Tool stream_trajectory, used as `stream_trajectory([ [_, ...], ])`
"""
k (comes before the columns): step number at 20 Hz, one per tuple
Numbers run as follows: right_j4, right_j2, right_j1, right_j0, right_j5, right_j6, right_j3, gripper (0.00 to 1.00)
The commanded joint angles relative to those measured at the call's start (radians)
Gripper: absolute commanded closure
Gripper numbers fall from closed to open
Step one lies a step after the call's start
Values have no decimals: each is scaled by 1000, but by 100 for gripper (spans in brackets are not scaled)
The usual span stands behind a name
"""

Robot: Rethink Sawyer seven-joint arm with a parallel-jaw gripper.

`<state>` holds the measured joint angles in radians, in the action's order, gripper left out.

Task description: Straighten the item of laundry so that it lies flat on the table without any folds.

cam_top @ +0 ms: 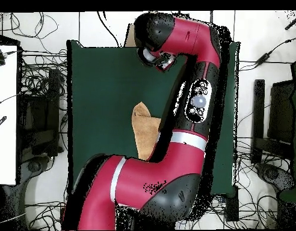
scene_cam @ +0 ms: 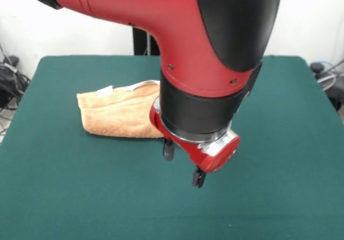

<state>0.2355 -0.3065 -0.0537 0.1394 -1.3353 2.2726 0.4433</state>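
Observation:
The item of laundry (scene_cam: pixel 118 114) is an orange-tan towel lying folded over in a lumpy wedge on the green table (scene_cam: pixel 70 197), with a white tag (scene_cam: pixel 105 91) at its far edge. The arm's wrist hides the towel's right end. My gripper (scene_cam: pixel 184 164) hangs well above the table, in front of and to the right of the towel, open with nothing between its two black fingers. From overhead, the towel (cam_top: pixel 144 132) shows as a narrow tan strip partly under the arm, and the gripper (cam_top: pixel 161 60) is beyond it over the table (cam_top: pixel 102 78).
The big red arm (cam_top: pixel 186 120) covers much of the table's right half in the overhead view. Cables (cam_top: pixel 36 60) and dark boxes (cam_top: pixel 31 114) crowd the floor on both sides. A white desk (cam_top: pixel 5 114) stands at the left edge.

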Motion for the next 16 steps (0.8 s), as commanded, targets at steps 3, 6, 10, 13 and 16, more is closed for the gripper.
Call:
stream_trajectory([
  [3,68,63,-46,-47,-88,276,154,0],
  [6,79,63,-49,-58,-75,282,175,0],
  [10,97,81,-59,-62,-49,262,220,0],
  [13,107,94,-48,-58,-10,226,245,0],
  [16,114,102,-47,-57,29,205,275,0],
])
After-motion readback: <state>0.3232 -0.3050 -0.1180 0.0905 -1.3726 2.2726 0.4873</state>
